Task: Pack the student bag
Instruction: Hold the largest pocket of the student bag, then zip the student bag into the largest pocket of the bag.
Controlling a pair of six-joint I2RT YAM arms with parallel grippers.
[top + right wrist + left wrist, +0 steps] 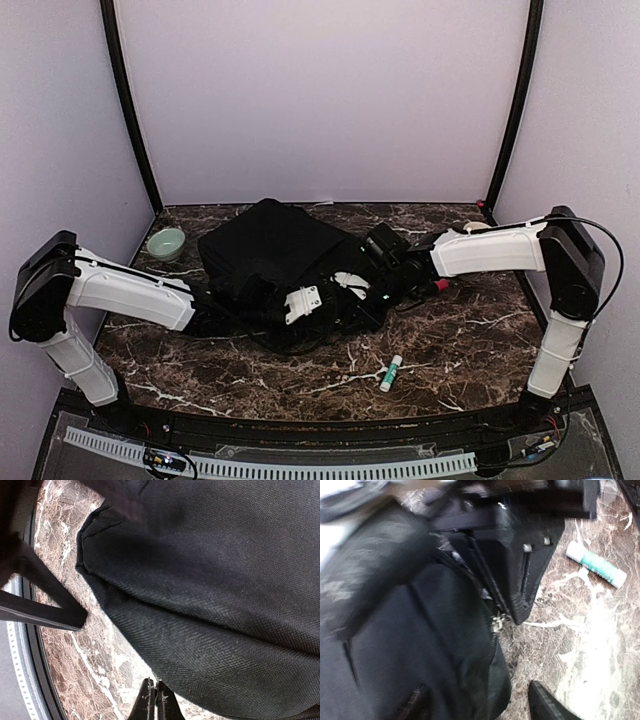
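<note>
My right wrist view alone shows twill weave on the student bag above the pinched-together right gripper; the left gripper gapes wide.

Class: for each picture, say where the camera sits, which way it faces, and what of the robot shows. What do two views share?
Top external: above and behind the robot, looking down on the table; left arm and right arm reach to the student bag.
Left wrist: on the left arm, facing bag and table past the open left gripper.
Right wrist: on the right arm, facing bag fabric past the shut right gripper.
Shared: the white-green tube shows in top and left wrist views.
</note>
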